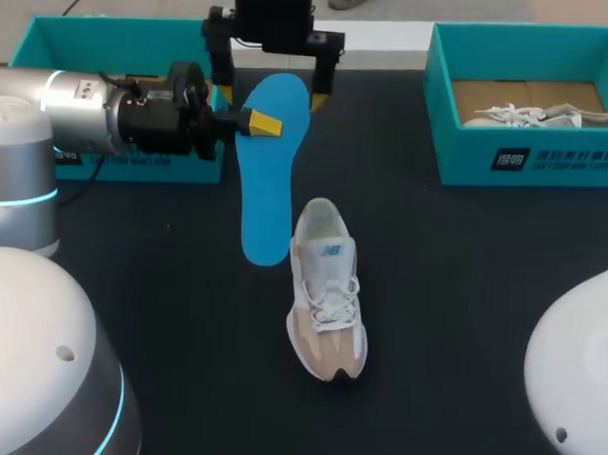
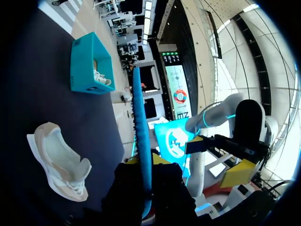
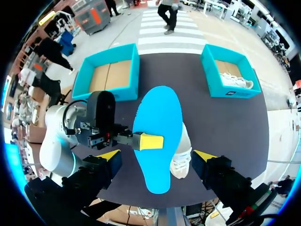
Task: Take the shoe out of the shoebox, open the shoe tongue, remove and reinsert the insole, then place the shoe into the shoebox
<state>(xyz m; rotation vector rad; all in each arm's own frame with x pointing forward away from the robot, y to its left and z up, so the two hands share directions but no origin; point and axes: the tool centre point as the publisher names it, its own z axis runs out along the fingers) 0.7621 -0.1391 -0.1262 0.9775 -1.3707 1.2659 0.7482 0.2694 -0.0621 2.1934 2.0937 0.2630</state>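
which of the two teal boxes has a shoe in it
The right shoebox, on the robot's right side of the table: a white shoe lies inside it. The left shoebox shows only its bare cardboard floor.

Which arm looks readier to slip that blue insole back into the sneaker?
Left. The left hand grips the flat blue insole, whose free end hangs near the white and beige lace-up sneaker on the table. The right hand is open, holding nothing.
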